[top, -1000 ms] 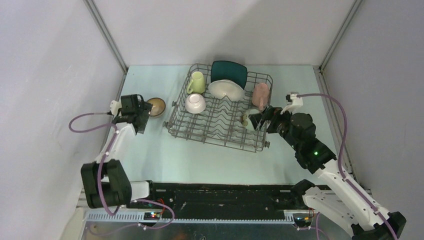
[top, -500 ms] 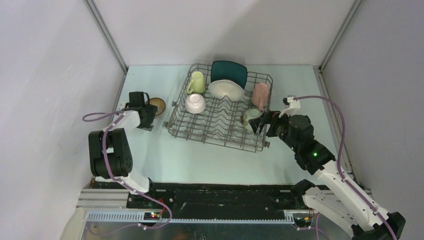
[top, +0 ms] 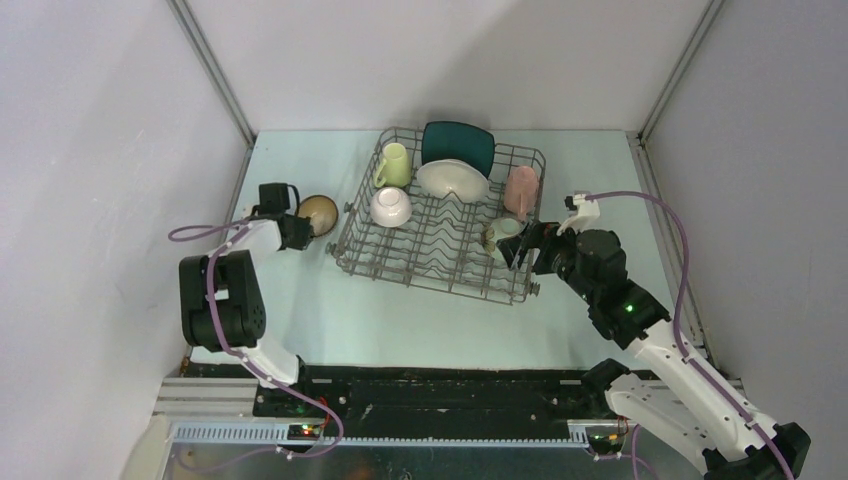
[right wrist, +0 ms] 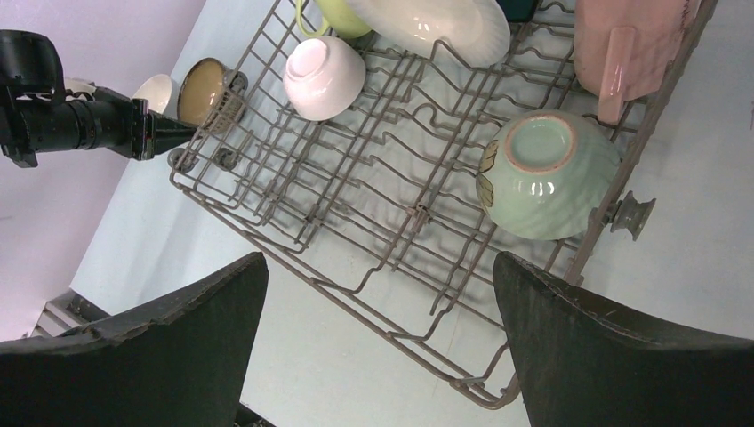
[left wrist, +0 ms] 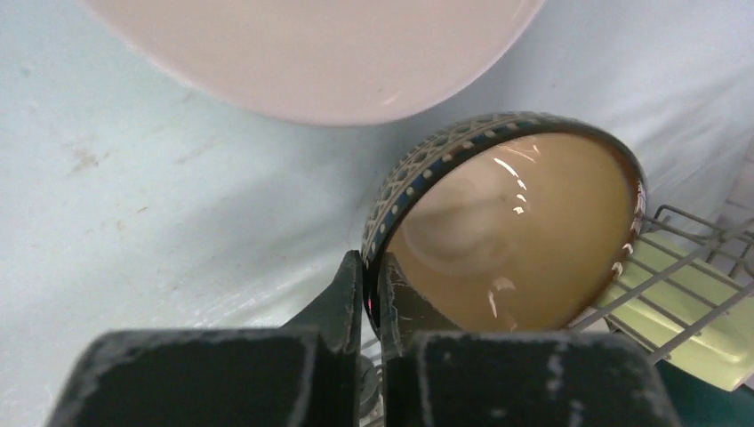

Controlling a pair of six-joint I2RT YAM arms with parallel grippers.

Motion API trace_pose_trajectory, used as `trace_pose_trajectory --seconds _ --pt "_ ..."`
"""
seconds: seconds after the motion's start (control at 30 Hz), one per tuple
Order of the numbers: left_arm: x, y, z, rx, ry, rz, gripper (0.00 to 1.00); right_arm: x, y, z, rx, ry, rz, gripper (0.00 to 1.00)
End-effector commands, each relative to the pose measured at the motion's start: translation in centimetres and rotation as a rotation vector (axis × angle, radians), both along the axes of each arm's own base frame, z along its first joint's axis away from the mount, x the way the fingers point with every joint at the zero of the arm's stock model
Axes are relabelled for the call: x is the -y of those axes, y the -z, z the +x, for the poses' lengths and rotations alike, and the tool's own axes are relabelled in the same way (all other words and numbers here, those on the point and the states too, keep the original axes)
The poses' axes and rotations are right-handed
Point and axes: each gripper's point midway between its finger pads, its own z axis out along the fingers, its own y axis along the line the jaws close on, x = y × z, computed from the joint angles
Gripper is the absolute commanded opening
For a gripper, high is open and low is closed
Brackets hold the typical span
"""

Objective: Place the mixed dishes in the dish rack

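Observation:
The dark brown bowl (top: 319,211) (left wrist: 516,231) stands tilted on the table just left of the dish rack (top: 437,281). My left gripper (top: 298,231) (left wrist: 372,267) is shut on its patterned rim, one finger inside and one outside. In the rack are the teal square plate (top: 457,143), white round plate (top: 452,178), a white bowl (top: 390,206), yellow-green mug (top: 393,165), pink cup (top: 521,188) and pale green bowl (top: 503,235) (right wrist: 547,173). My right gripper (top: 525,245) (right wrist: 378,258) hangs open and empty over the rack's near right corner.
A second white bowl (left wrist: 320,53) (right wrist: 156,89) sits on the table just left of the brown one, near the left wall. The rack's wire edge (left wrist: 685,258) lies close beside the held bowl. Walls enclose the table on three sides.
My left gripper has swung in and shut on the brown bowl's rim, tipping the bowl up. The right arm has barely moved and stays open.

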Motion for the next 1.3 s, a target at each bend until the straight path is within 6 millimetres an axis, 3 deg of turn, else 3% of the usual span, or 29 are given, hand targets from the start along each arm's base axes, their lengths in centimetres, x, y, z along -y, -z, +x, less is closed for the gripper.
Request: trace_pose_trajectory --seconds 0.0,0.3,0.47,0.5,0.63,0.73,0.83,0.87,1.1,1.27 --pt "-0.5 -3.3 0.8 0.081 -0.005 0.024 0.01 0.0 -0.2 -0.1 0.016 -0.003 0.012 1.00" --pt "-0.9 -9.2 0.4 0.260 -0.012 0.073 0.00 0.9 -0.6 0.2 0.052 0.015 -0.020 0.99" --pt "-1.2 -13.2 -1.3 0.363 -0.010 0.124 0.00 0.6 -1.1 -0.1 0.072 -0.030 -0.011 1.00" --pt "-1.0 -14.7 -1.8 0.411 -0.004 0.126 0.00 0.5 -1.1 -0.2 0.071 -0.037 -0.011 0.99" --pt "0.7 -17.2 -3.8 0.514 0.042 0.106 0.00 -0.3 -1.0 -0.2 0.072 -0.079 -0.004 1.00" --pt "2.8 -19.3 -5.3 0.604 0.114 0.069 0.00 -0.8 -1.0 -0.1 0.060 -0.092 0.019 1.00" --pt "5.1 -19.8 -6.4 0.655 0.204 0.022 0.00 -1.0 -1.5 -0.1 0.067 -0.102 0.041 0.99" --pt "6.7 -20.6 -6.9 0.694 0.266 -0.009 0.00 -1.1 -1.7 -0.2 0.078 -0.110 0.044 0.99" --pt "16.3 -21.2 -11.0 0.759 0.638 -0.188 0.00 -4.0 -2.0 -2.5 0.096 -0.324 0.072 1.00" --pt "21.0 -22.5 -13.2 0.828 0.809 -0.342 0.00 -7.0 -2.8 -4.3 0.179 -0.449 0.121 0.99"
